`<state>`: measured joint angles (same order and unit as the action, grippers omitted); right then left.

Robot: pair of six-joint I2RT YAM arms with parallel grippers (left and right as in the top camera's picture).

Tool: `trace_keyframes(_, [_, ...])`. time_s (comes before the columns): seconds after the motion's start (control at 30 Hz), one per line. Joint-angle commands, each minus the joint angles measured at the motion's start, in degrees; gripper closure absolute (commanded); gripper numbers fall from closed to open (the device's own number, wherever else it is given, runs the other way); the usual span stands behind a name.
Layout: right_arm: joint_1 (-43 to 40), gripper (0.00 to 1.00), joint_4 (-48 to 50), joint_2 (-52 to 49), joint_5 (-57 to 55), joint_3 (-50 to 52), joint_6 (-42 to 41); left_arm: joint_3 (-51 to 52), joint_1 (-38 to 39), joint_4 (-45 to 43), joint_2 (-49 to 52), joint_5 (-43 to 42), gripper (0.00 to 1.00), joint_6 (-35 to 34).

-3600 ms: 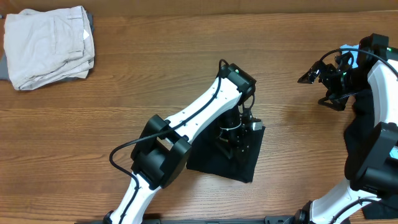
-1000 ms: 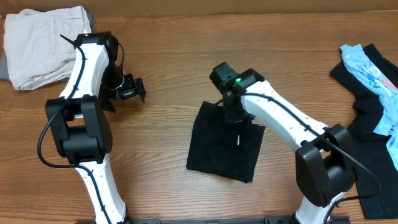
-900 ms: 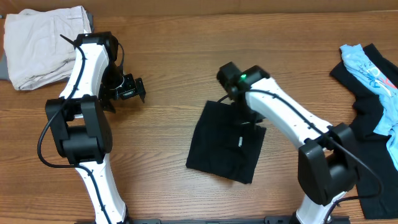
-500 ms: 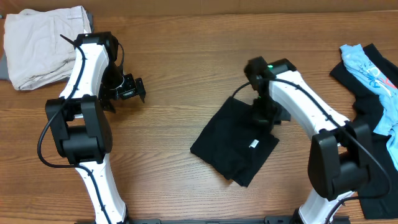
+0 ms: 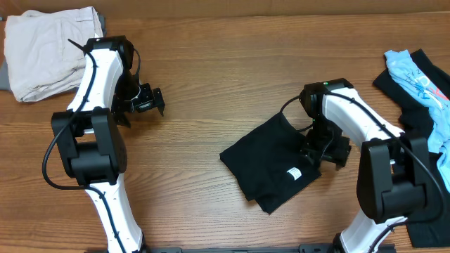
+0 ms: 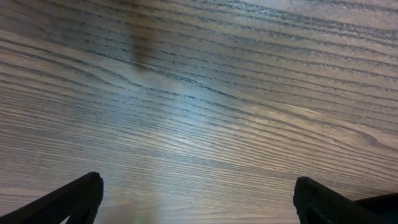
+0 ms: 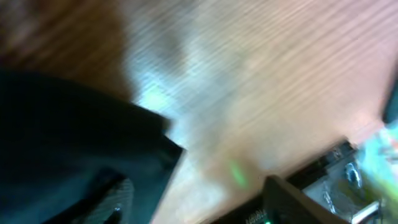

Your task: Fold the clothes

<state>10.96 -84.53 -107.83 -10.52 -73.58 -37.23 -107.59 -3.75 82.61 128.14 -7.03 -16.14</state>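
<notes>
Here, left hand (image 6: 199, 190) spread wide over table (image 6: 205, 87); right hand (image 5: 325, 150) at black garment (image 5: 267, 158) edge, grip unclear.

Black garment (image 5: 271, 163), beige trousers (image 5: 53, 49), light-blue shirt (image 5: 416, 74) (brown wood-grain table (image 5: 211, 84))

Likely robotics lab: wood-grain table (image 5: 225, 63), white robot arms (image 5: 98, 77).

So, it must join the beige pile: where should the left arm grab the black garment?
Probably pinch the left corner of the black garment, coming low from the left: it lies flat, folded, and that corner juts onto bare table.
</notes>
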Motion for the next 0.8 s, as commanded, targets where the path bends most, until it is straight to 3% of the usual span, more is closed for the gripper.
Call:
trace_keyframes(0.0, [0.1,0.25,-2.5,6.3,-2.3,-4.7,-4.8,0.2,0.1,-0.2,-0.9,0.0,0.00,0.7])
trace_keyframes(0.1, [0.7,0.20,-3.0,11.0,3.1,-5.9,-0.9,0.2,0.1,-0.2,-0.9,0.0,0.00,0.7])
trace_keyframes(0.3, [4.3,0.18,-0.3,16.6,23.6,-5.4,15.8,0.2,0.1,-0.3,-0.9,0.0,0.00,0.7])
trace_keyframes(0.77, [22.1,0.06,15.6,16.5,27.2,13.5,13.0,0.2,0.1,0.1,-0.9,-0.1,0.00,1.8])
